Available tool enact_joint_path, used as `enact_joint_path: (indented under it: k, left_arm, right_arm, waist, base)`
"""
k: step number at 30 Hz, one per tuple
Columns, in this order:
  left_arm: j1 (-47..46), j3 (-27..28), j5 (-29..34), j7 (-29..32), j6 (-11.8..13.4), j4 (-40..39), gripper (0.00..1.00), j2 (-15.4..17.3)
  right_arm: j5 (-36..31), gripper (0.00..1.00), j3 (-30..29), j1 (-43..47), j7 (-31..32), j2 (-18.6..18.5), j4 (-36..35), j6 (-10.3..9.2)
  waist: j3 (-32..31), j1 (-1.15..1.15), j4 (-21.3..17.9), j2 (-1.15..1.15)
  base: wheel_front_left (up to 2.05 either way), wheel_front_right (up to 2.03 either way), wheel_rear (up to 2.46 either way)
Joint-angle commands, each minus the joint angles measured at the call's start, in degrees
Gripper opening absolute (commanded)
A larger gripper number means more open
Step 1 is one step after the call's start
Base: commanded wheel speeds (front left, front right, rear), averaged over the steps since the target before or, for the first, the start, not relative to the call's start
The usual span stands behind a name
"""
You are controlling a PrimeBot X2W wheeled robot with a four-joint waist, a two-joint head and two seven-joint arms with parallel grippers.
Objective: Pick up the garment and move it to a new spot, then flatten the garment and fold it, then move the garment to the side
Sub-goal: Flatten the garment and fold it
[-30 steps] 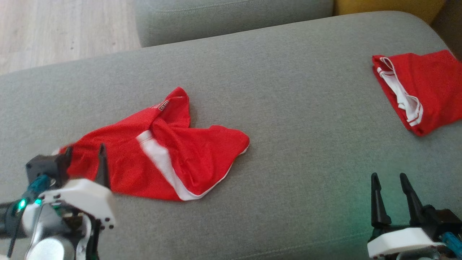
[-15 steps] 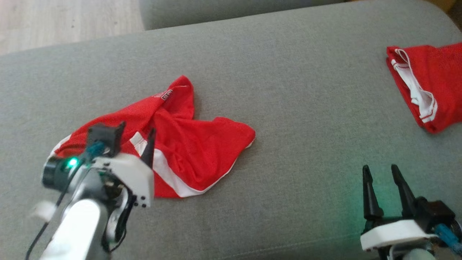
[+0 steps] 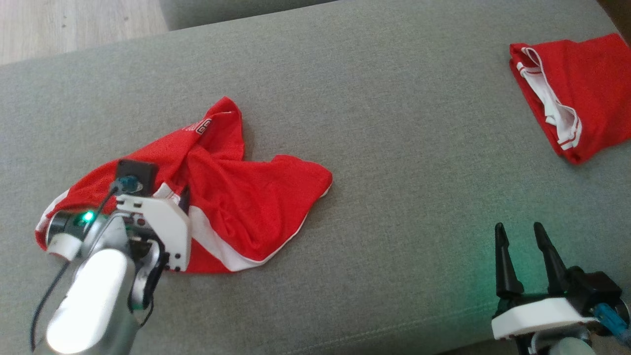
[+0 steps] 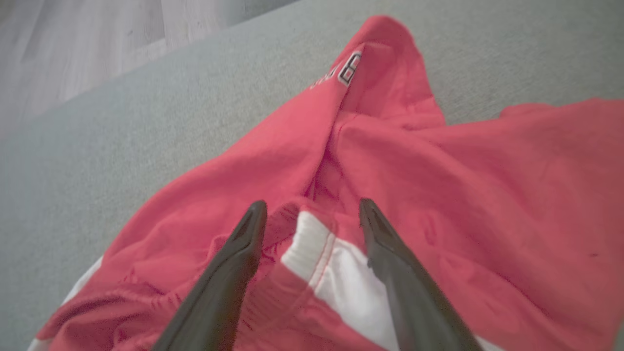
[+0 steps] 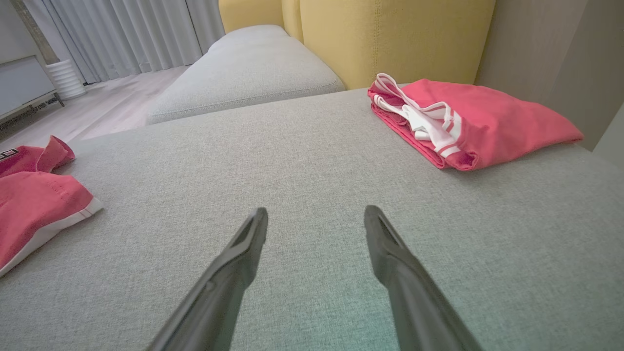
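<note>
both claws open: left claw (image 4: 312,212) straddles the garment (image 4: 463,195) at its white band (image 4: 312,243), right claw (image 3: 521,231) well apart.

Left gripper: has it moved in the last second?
Yes. Against the crumpled garment, the left gripper went from its near-left edge inward, now open over the white band.

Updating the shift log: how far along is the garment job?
Looks partly done: one folded red garment lies at the right end of the cushion. In hand: the left gripper, open, straddles the white band of the crumpled garment, not yet closed. Left: lifting, moving, flattening, folding, setting aside. The right gripper hangs open over bare cushion.
</note>
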Motion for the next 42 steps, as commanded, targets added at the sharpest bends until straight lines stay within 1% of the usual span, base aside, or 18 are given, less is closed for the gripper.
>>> enact_joint_path:
  k: [1, 5, 10, 15, 16, 17, 18, 19, 25, 29, 32, 35, 42]
  left_arm:
    - [-2.8, 3.1, -0.9, 0.8, -0.5, -1.3, 1.0, 2.2]
    - [-1.9, 4.7, -4.4, 3.3, -2.1, -2.1, 1.0, 2.9]
    - [-0.8, 5.1, -7.0, 6.6, -3.8, -3.1, 1.0, 4.3]
    - [0.7, 5.4, -10.4, 10.3, -5.6, -3.9, 1.0, 4.8]
    - [1.2, 5.3, -10.8, 11.2, -5.9, -4.3, 0.84, 5.0]
    - [1.6, 5.2, -11.5, 12.2, -6.2, -4.7, 0.45, 5.2]
    - [2.0, 5.2, -12.1, 13.0, -6.5, -5.2, 0.25, 5.3]
    - [2.3, 5.2, -12.5, 13.6, -6.7, -5.8, 0.0, 5.6]
    - [2.7, 6.5, -15.8, 15.4, -7.4, -9.7, 0.0, 5.6]
    - [-0.1, 8.2, -18.3, 15.9, -7.8, -14.5, 0.0, 5.4]
    - [-4.1, 9.1, -19.7, 17.4, -8.3, -17.6, 0.0, 5.6]
    - [-9.6, 9.9, -20.5, 19.1, -8.6, -19.0, 0.0, 6.0]
    - [-22.0, 10.4, -21.4, 22.8, -9.7, -16.4, 0.0, 7.2]
  right_arm:
    - [0.0, 1.0, 1.3, -0.9, -0.6, -0.5, -1.6, -0.04]
    - [-0.2, 1.0, 1.4, -1.3, -0.6, -0.5, -1.7, -0.04]
    - [-0.5, 1.0, 1.4, -1.3, -0.6, -0.5, -1.7, -0.04]
    - [-0.7, 1.0, 1.7, -1.7, -0.6, -0.5, -1.5, -0.04]
    - [-0.7, 1.0, 1.7, -1.7, -0.6, -0.5, -1.5, -0.04]
    - [-0.7, 1.0, 1.7, -1.6, -0.6, -0.5, -1.5, -0.04]
    - [-0.7, 1.0, 1.7, -1.5, -0.6, -0.5, -1.6, -0.04]
    - [-0.7, 1.0, 1.7, -1.4, -0.6, -0.5, -1.5, -0.04]
    - [-0.6, 1.0, 1.6, -1.0, -0.6, -0.5, -1.2, -0.04]
    - [-0.3, 1.0, 1.7, -1.1, -0.6, -0.5, -1.0, -0.04]
    - [-0.1, 1.0, 1.8, -1.3, -0.6, -0.5, -0.9, -0.04]
    - [0.2, 1.0, 2.2, -1.7, -0.6, -0.5, -0.7, -0.04]
    - [1.0, 1.0, 3.1, -2.1, -0.6, -0.5, 0.2, -0.04]
  waist:
    - [0.1, 0.0, 0.0, 0.0]
    - [0.2, 0.0, -0.1, 0.0]
    - [0.4, 0.0, 0.2, 0.0]
    - [0.0, 0.0, -0.1, 0.0]
    - [-0.1, 0.0, -0.3, 0.0]
    - [-0.1, 0.0, -0.3, 0.0]
    - [-0.2, 0.0, -0.4, 0.0]
    - [-0.3, 0.0, -0.5, 0.0]
    - [-1.2, 0.0, -0.9, 0.0]
    - [-2.1, 0.0, -1.3, 0.0]
    - [-2.7, 0.0, -1.8, 0.0]
    - [-3.2, 0.0, -2.8, 0.0]
    - [-4.1, 0.0, -7.3, 0.0]
  base:
    - [0.0, 0.0, 0.0]
    - [0.0, 0.0, 0.0]
    - [0.0, 0.0, 0.0]
    - [0.0, 0.0, 0.0]
    - [0.0, 0.0, 0.0]
    - [0.0, 0.0, 0.0]
    - [0.0, 0.0, 0.0]
    - [0.0, 0.0, 0.0]
    - [0.0, 0.0, 0.0]
    - [0.0, 0.0, 0.0]
    - [0.0, 0.0, 0.0]
    - [0.0, 0.0, 0.0]
    - [0.0, 0.0, 0.0]
